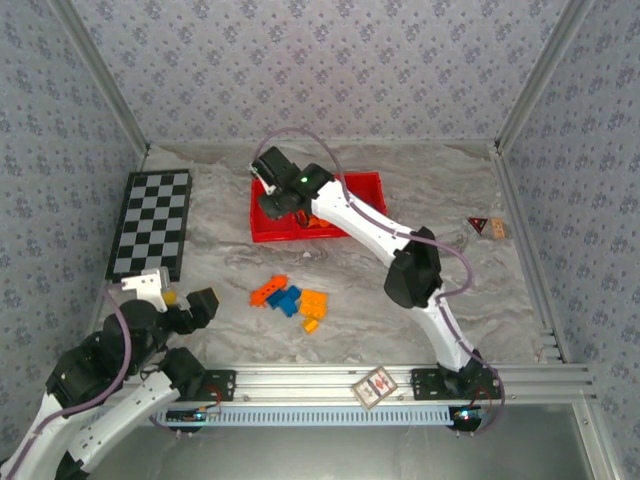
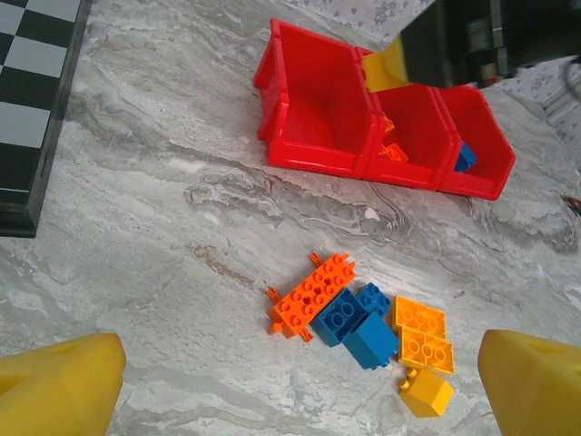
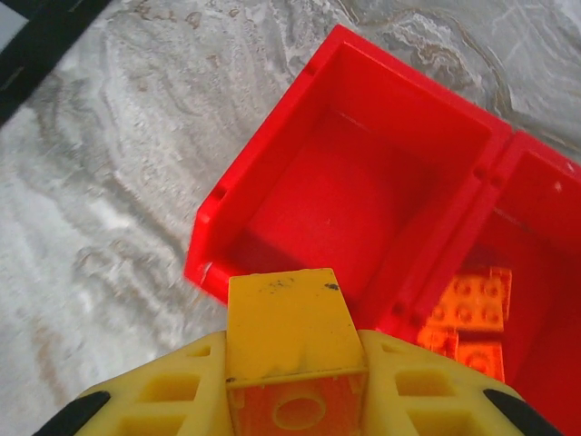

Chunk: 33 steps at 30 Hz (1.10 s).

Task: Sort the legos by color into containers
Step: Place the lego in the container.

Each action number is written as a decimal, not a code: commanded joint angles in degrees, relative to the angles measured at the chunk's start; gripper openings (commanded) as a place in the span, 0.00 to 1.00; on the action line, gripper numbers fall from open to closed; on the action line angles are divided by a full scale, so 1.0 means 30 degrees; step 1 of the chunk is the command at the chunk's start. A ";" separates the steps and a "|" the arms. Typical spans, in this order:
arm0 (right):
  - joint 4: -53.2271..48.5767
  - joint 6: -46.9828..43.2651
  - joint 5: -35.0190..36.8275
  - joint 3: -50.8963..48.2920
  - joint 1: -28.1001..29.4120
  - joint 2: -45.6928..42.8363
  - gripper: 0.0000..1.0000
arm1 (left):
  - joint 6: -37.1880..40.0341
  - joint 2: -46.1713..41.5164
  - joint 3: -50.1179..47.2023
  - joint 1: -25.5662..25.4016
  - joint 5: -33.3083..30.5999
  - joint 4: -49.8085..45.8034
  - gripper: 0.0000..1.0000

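1. Where the arms are bolted down, a grey-white marbled tabletop runs back to walls of pale floral-patterned paper, with aluminium rails along the near edge.
2. From above, a black-and-white checkered board lies far left. A bright red three-compartment plastic tray sits mid-back. The loose legos are heaped on the table on the near side of the tray, well apart from it.
3. The right gripper is clamped on a yellow plastic brick, held over the near wall of the tray's left compartment.
4. The left gripper has its jaws spread wide over the table, just to the left of the heap.
5. The left wrist view resolves the heap:
   - an orange studded plate
   - blue bricks
   - yellow-orange bricks
   - also a blue brick in the right compartment
6. The right wrist view gives orange bricks in the middle compartment.
7. From above, the right arm crosses the tray and covers much of its inside.
8. A small printed card rests on the near rail. Two small pieces lie far right, too small to identify.
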 commanded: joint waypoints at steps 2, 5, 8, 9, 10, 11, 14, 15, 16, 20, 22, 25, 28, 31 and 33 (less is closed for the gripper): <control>0.1988 -0.2089 -0.0913 0.0913 -0.0646 0.1797 0.31 | 0.0696 0.1063 -0.0246 -0.0163 0.0847 0.1058 1.00; 0.2642 -0.2403 -0.1213 0.1699 -0.1003 0.2985 0.31 | 0.1116 0.2062 -0.0160 -0.0155 0.1493 0.1238 1.00; 0.2586 -0.2495 -0.1579 0.2893 -0.1270 0.4148 0.33 | 0.1348 0.2841 -0.0245 -0.0145 0.2041 0.1512 1.00; 0.2662 -0.2468 -0.1713 0.3129 -0.1369 0.4444 0.35 | 0.1442 0.3049 -0.0246 -0.0163 0.2204 0.1582 1.00; 0.2767 -0.2431 -0.1751 0.3241 -0.1458 0.4635 0.39 | 0.1499 0.3199 -0.0222 -0.0155 0.2279 0.1591 1.00; 0.2748 -0.2330 -0.1774 0.3394 -0.1545 0.4837 0.45 | 0.1515 0.3330 -0.0216 -0.0143 0.2326 0.1605 1.00; 0.2506 -0.1904 -0.1823 0.3493 -0.1725 0.4865 0.54 | 0.1524 0.3430 -0.0246 -0.0164 0.2338 0.1631 1.00; 0.2371 -0.1704 -0.1835 0.3457 -0.1782 0.4767 0.59 | 0.1513 0.3404 -0.0280 -0.0158 0.2316 0.1634 1.00; 0.2225 -0.1549 -0.1848 0.3394 -0.1807 0.4642 0.63 | 0.1513 0.3403 -0.0275 -0.0147 0.2266 0.1635 0.99; 0.1824 -0.1000 -0.1786 0.2365 -0.1868 0.3370 0.72 | 0.1543 0.3401 -0.0348 -0.0148 0.2275 0.1785 1.00; 0.1595 -0.0579 -0.1711 0.1460 -0.1826 0.2370 0.75 | 0.1544 0.3416 -0.0522 -0.0157 0.2337 0.2038 1.00; 0.1500 0.0474 -0.1542 -0.1096 -0.1666 0.0277 0.78 | 0.1513 0.3516 -0.0815 -0.0161 0.2379 0.2435 1.00; 0.1949 0.1612 -0.1590 -0.4912 -0.1421 -0.2405 0.82 | 0.1559 0.3801 -0.0942 -0.0147 0.2509 0.2659 1.00; 0.3017 0.2798 -0.1832 -0.9278 -0.0997 -0.5322 0.97 | 0.1648 0.4059 -0.0978 -0.0162 0.2667 0.2809 1.00; 0.3526 0.3164 -0.1895 -1.1746 -0.0633 -0.7026 1.00 | 0.1714 0.4132 -0.0953 -0.0164 0.2723 0.2835 1.00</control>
